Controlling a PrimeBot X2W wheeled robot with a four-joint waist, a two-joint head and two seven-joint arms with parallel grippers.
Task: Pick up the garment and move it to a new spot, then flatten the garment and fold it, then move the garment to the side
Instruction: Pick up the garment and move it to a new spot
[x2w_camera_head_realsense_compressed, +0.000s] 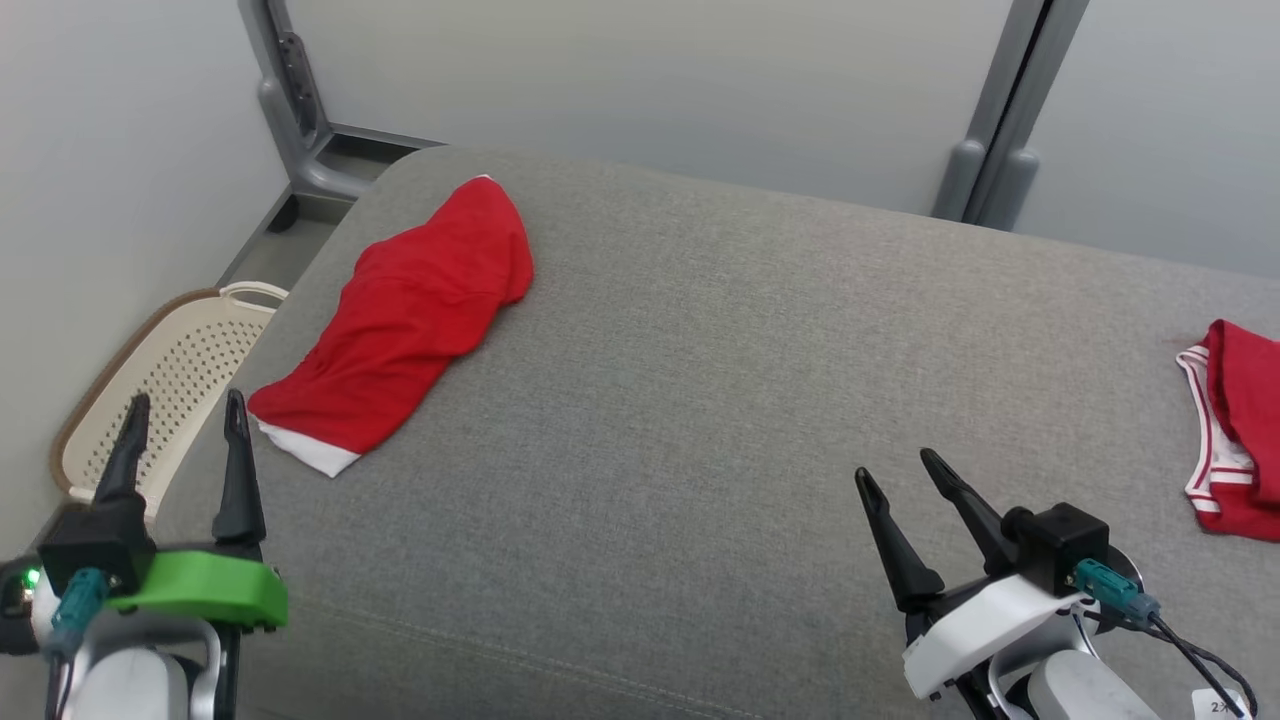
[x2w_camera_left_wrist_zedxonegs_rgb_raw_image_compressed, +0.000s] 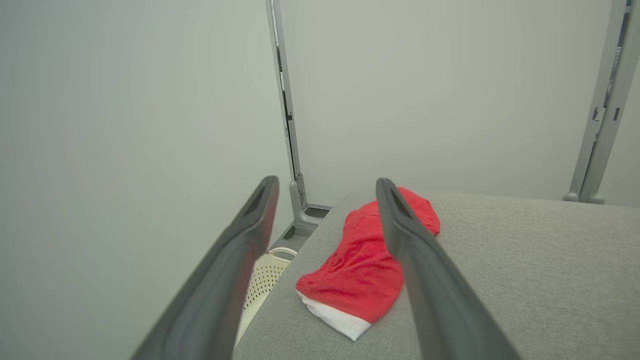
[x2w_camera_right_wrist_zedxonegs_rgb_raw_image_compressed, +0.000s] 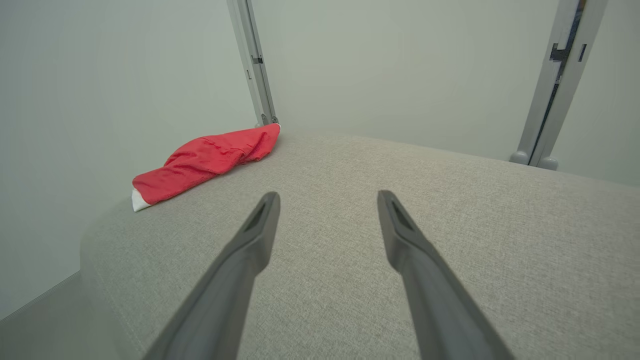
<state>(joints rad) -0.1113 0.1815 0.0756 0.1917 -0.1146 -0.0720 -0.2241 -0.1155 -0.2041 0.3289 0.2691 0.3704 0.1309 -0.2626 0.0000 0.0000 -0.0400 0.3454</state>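
In the head view, you have the folded red garment (x2w_camera_head_realsense_compressed: 400, 320) lying at 10 o'clock on the grey cushion (x2w_camera_head_realsense_compressed: 700, 420), near its left edge, with a white hem at the near end. A cream perforated basket (x2w_camera_head_realsense_compressed: 165, 385) sits off the cushion at 8 o'clock. At 3 o'clock, a second red piece with white stripes (x2w_camera_head_realsense_compressed: 1235, 430) lies cut by the frame edge. Your left gripper (x2w_camera_head_realsense_compressed: 186, 400) stands at 7 o'clock and your right gripper (x2w_camera_head_realsense_compressed: 895, 463) at 5 o'clock. Both have their jaws spread wide with nothing between them.

In the left wrist view, the garment lies at 5 o'clock. The right-hand finger crosses in front of it, and the basket shows between the two fingers below the cushion's edge.

In the right wrist view, the garment rests at 10 o'clock by the cushion's far corner, well apart from the spread fingers, which hang over bare grey fabric.
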